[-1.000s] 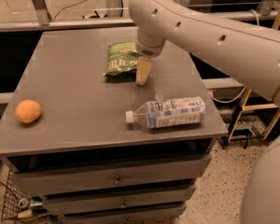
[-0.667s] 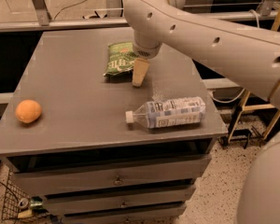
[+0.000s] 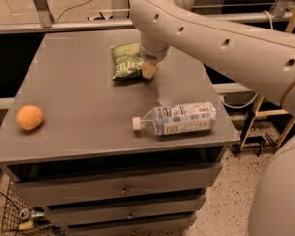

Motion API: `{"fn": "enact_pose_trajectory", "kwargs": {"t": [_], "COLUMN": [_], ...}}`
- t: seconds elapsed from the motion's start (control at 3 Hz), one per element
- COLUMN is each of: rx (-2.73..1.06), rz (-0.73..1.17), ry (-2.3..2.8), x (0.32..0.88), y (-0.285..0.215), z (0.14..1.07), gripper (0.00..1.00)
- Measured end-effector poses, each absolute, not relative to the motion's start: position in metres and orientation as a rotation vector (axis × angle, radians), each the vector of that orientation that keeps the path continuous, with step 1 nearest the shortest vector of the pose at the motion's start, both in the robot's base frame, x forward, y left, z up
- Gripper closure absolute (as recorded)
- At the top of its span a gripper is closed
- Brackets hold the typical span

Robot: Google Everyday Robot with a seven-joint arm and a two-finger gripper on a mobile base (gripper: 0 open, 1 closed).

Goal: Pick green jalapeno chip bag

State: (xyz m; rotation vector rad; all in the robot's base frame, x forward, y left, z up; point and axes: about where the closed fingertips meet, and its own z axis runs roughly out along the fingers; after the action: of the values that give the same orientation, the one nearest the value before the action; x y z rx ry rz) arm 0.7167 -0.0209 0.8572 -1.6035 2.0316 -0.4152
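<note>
The green jalapeno chip bag lies flat near the back middle of the grey table. It is crinkly green with white lettering. My gripper hangs from the big white arm and sits at the bag's right edge, low over the table. One tan finger shows beside the bag. The wrist hides the bag's upper right corner.
A clear plastic bottle with a white cap lies on its side near the front right edge. A round orange fruit sits at the front left. Drawers run below the tabletop. A metal rail runs behind the table.
The gripper has moved slightly left and back, closer in against the chip bag's right edge. The bag has turned slightly; the bottle and orange have not moved.
</note>
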Motion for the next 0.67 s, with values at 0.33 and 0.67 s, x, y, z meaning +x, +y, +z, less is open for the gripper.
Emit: {"fn": "enact_pose_trajectory", "kwargs": {"t": [0.33,0.67], "rx": [-1.542,-1.499], "rz": [-0.439,-0.463], "ry": [2.046,2.051], "x": [0.7271,0.7336], "y": [-0.0248,-0.0299], "z": [0.8662,0.8757], "gripper": [0.78,1.0]}}
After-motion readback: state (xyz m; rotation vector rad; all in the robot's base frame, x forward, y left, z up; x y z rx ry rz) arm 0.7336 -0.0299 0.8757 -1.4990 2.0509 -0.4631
